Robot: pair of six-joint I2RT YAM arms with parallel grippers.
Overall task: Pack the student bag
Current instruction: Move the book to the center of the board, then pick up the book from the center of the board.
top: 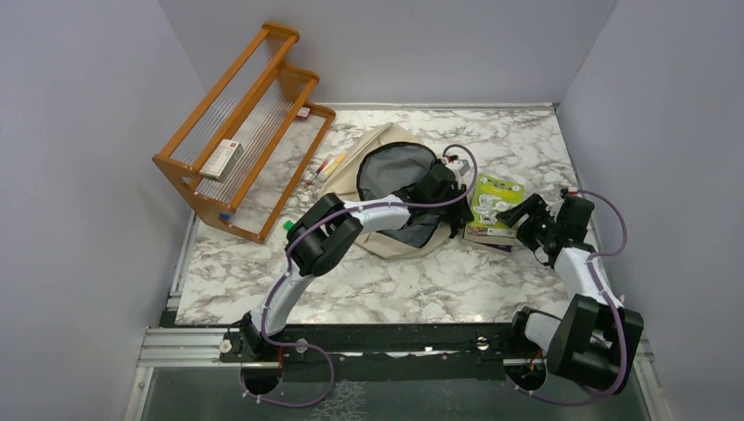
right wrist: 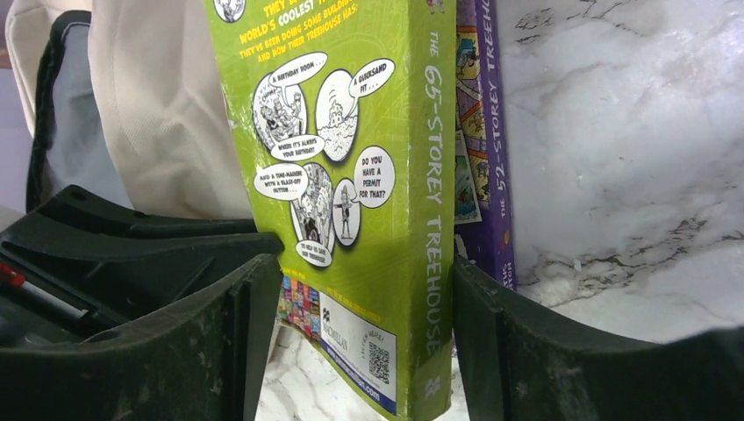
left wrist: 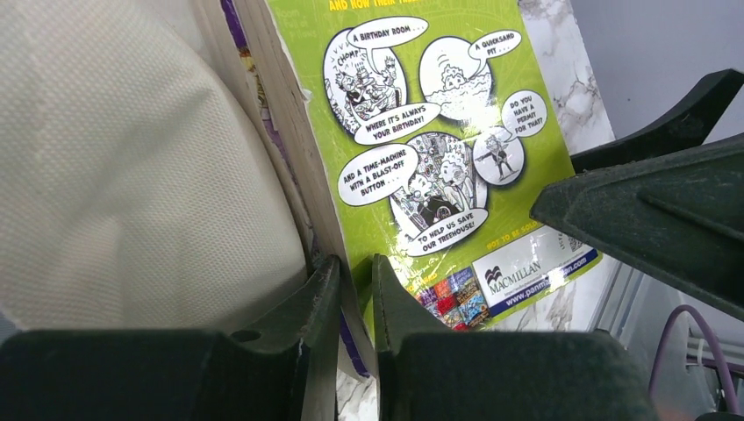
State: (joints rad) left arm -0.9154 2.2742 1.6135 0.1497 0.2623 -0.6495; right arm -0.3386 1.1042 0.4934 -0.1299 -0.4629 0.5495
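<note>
The student bag, beige canvas with an open mouth and dark lining, lies at mid-table; its cloth also shows in the left wrist view. A green book lies on a purple book to the right of the bag. My left gripper reaches across the bag and is shut on the green book's page-side edge. My right gripper is open, and its jaws stand either side of the green book's near corner. That corner is tilted up off the table. The purple book lies underneath, its edge showing beyond the spine.
A wooden rack stands at the back left with a small box on it. Pens lie between the rack and the bag. A small green item lies by the rack's foot. Grey walls close in three sides.
</note>
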